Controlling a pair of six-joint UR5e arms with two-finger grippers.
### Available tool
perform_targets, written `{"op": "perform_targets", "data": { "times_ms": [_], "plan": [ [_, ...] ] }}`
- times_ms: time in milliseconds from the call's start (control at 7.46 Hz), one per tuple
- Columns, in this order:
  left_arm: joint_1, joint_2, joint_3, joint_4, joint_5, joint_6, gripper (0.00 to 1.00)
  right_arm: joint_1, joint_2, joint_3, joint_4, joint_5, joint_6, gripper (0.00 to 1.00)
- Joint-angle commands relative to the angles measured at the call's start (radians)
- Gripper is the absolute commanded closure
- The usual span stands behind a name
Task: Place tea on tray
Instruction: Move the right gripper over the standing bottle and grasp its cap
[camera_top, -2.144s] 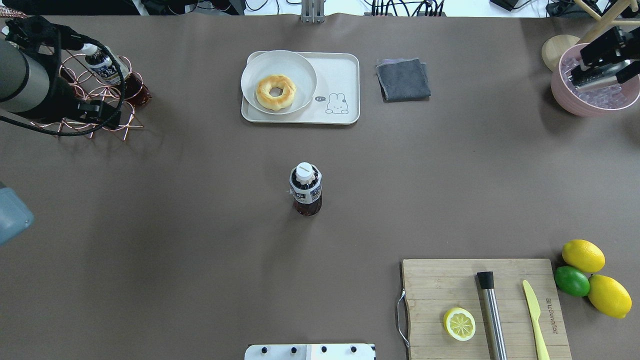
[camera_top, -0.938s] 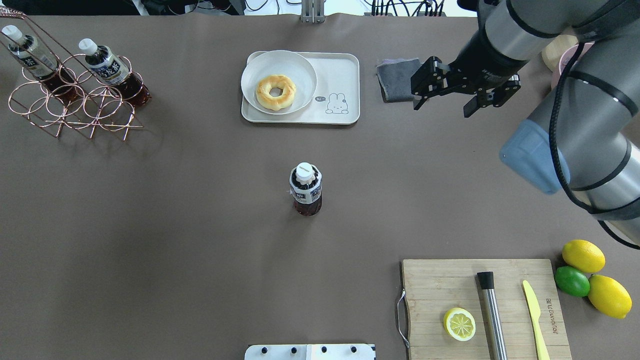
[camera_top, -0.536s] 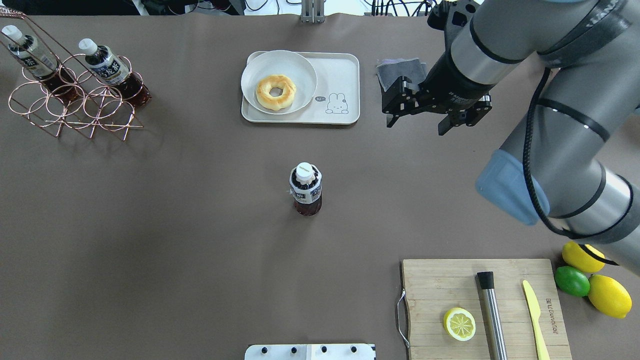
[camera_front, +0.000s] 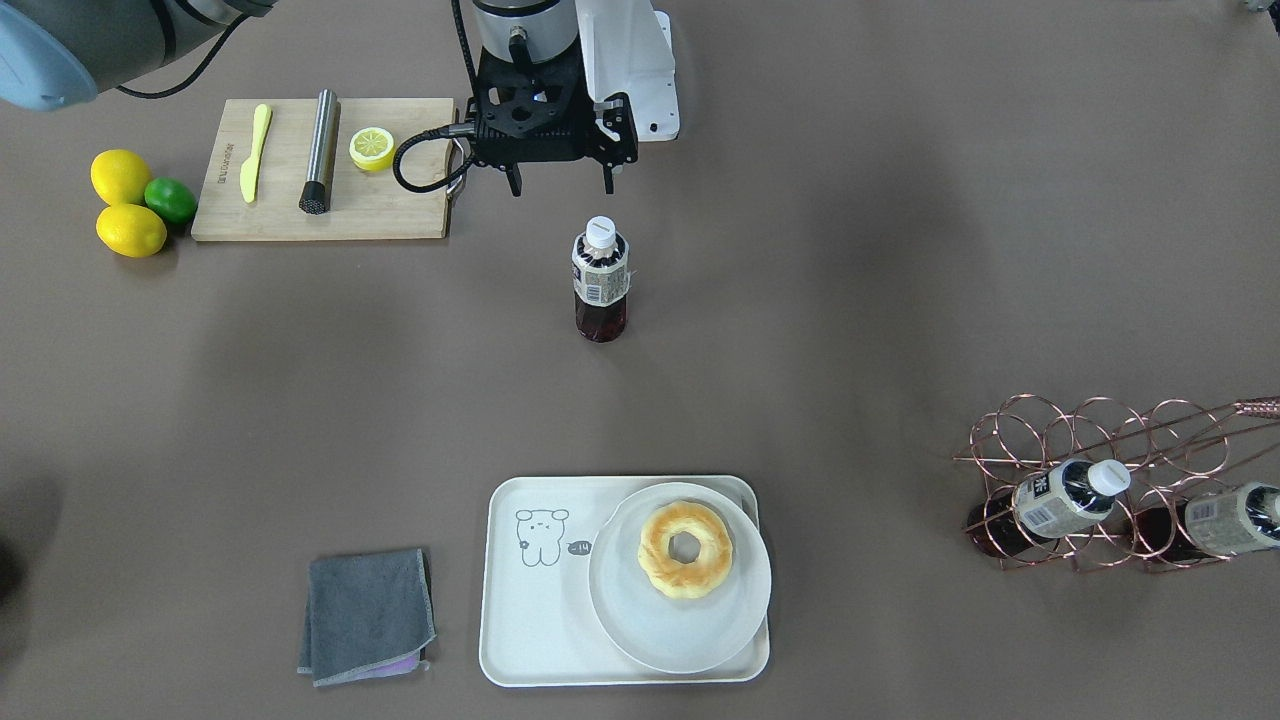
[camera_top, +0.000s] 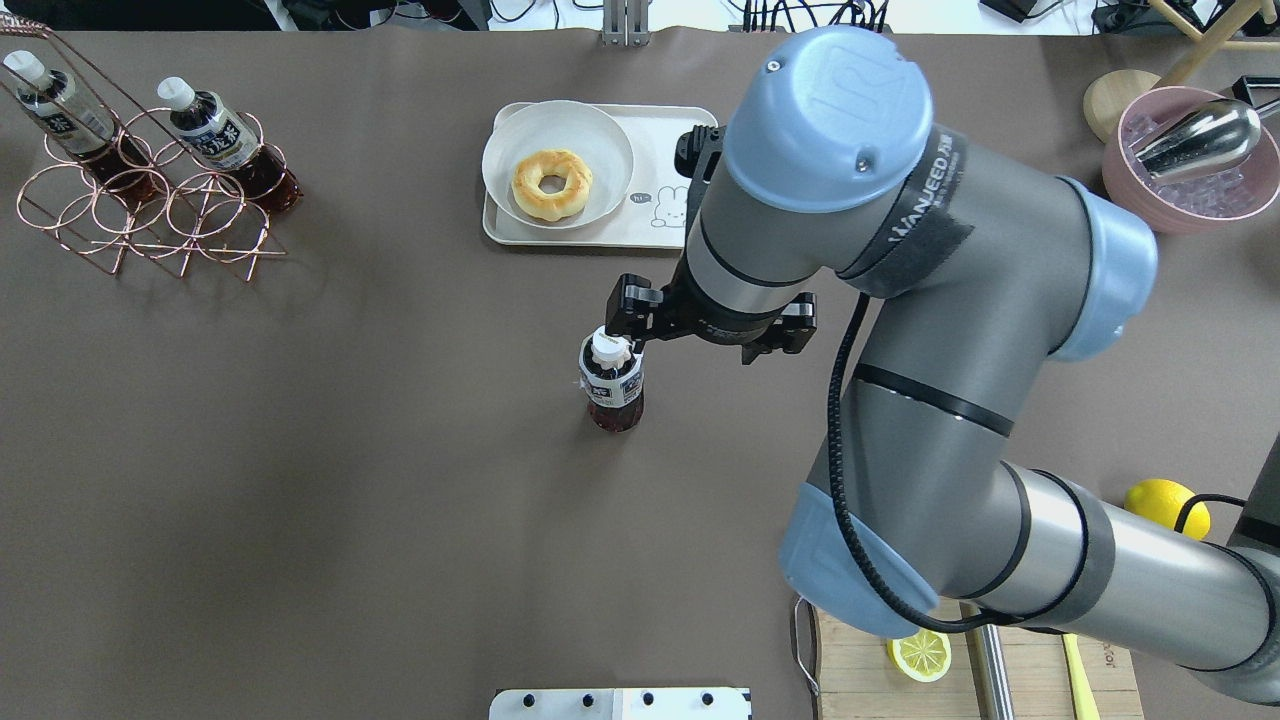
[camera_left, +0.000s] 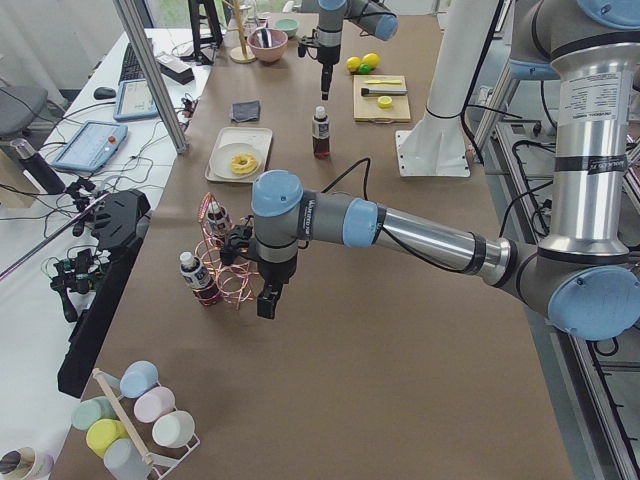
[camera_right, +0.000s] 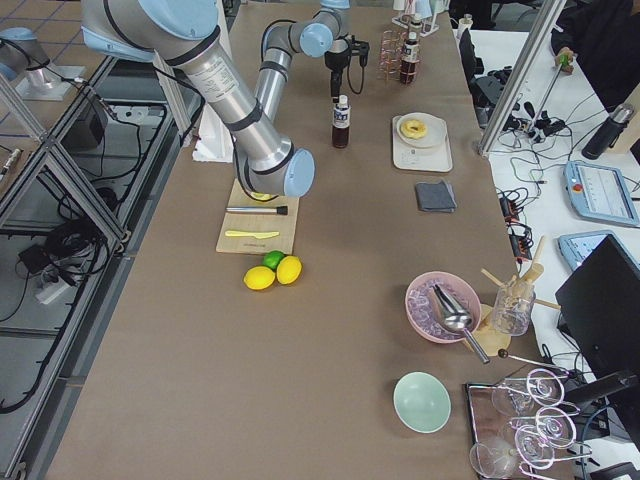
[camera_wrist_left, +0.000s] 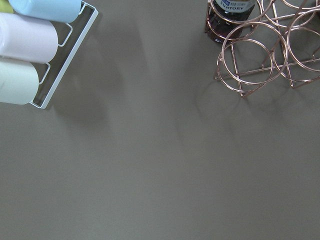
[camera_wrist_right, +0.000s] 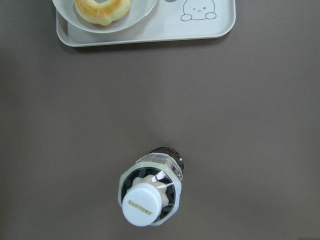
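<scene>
We see the tea (camera_front: 600, 280) — a small clear bottle of dark reddish-brown liquid with a white cap (camera_front: 600, 229) — standing upright on the brown table (camera_front: 900, 250), near its middle. It is well apart from the tray (camera_front: 530, 620), a cream tray with a bear drawing, which holds a round white plate (camera_front: 680, 630) with a doughnut (camera_front: 686, 549) on it. The right gripper (camera_front: 560, 188) hangs above the bottle, pointing down, its jaws wide apart and touching nothing; its wrist camera looks straight down on the bottle's top. Two spare bottles (camera_front: 1065, 497) lie tilted in a copper wire rack (camera_front: 1090, 430) at the table's left end. The left gripper (camera_left: 265, 300) hangs just beside that rack — we see it only from the side, so we cannot tell whether its jaws are apart or together.
</scene>
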Motion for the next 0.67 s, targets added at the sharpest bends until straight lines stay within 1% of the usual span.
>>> {"op": "perform_targets", "data": {
  "times_ms": [0, 134, 268, 402, 536],
  "plan": [
    [0.0, 0.001, 0.006, 0.0, 0.001, 0.0, 0.03, -0.004, 0.065, -0.082, -0.006, -0.009, -0.003, 0.01],
    [0.0, 0.001, 0.009, 0.0, -0.001, 0.0, 0.03, -0.009, 0.119, -0.159, -0.006, -0.029, -0.009, 0.01],
    [0.0, -0.001, 0.013, 0.0, -0.001, 0.0, 0.03, -0.01, 0.11, -0.163, -0.006, -0.037, -0.015, 0.03],
    [0.001, -0.005, 0.017, 0.0, 0.001, 0.0, 0.03, -0.012, 0.107, -0.166, -0.006, -0.043, -0.015, 0.11],
    [0.001, -0.012, 0.026, 0.0, 0.001, 0.0, 0.03, -0.024, 0.098, -0.17, -0.004, -0.067, -0.022, 0.14]
  ]
}}
